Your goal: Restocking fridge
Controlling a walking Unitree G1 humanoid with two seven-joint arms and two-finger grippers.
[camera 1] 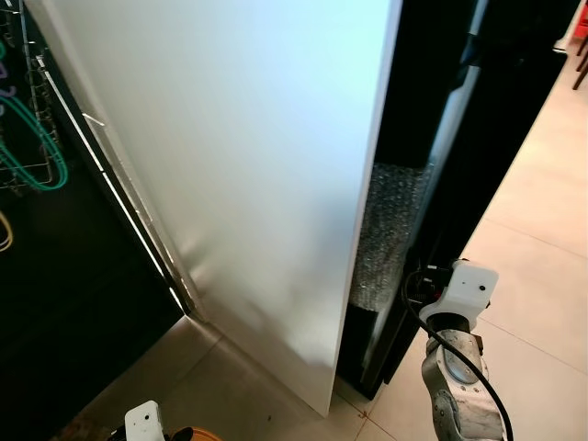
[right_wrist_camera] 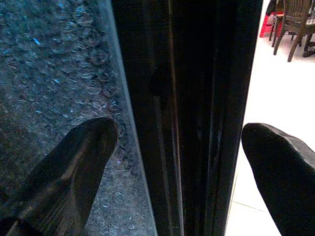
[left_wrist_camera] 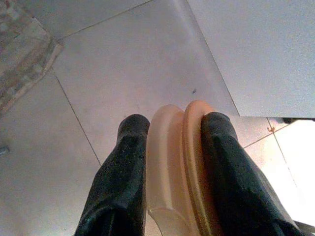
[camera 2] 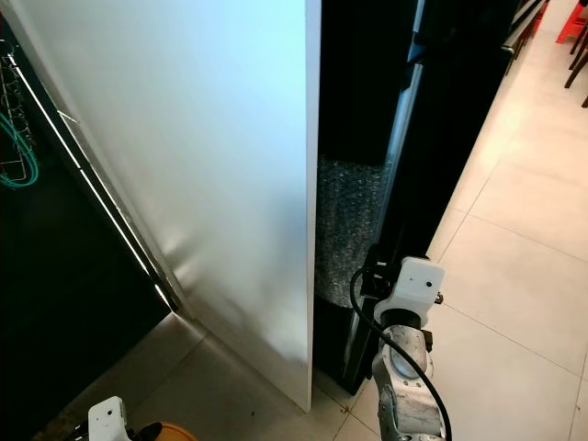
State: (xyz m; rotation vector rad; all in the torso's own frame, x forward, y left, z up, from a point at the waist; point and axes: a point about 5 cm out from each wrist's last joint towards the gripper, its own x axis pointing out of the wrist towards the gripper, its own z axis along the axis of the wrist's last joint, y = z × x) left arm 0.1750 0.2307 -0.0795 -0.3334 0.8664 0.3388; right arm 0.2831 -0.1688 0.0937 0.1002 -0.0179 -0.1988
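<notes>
Orange, perhaps plastic lid (left_wrist_camera: 184, 167) clamped in left gripper (left_wrist_camera: 172, 172); right gripper (right_wrist_camera: 179, 162) wide apart astride dark door edge (right_wrist_camera: 197, 98).

The right arm (camera 2: 404, 367) reaches forward and its right gripper (right_wrist_camera: 179, 167) has both black fingers spread wide apart. The left arm (camera 1: 142, 424) is low, and the left gripper (left_wrist_camera: 172, 167) has its fingers (left_wrist_camera: 120, 172) closed around a peach-coloured plastic piece (left_wrist_camera: 179, 167).

Pale tiled floor (camera 2: 514, 248) with dark grout lines carries the tall white panel (camera 2: 202, 165), standing on its lower edge, and the black door frame (camera 2: 413, 156) beside it; chair legs at far right.
</notes>
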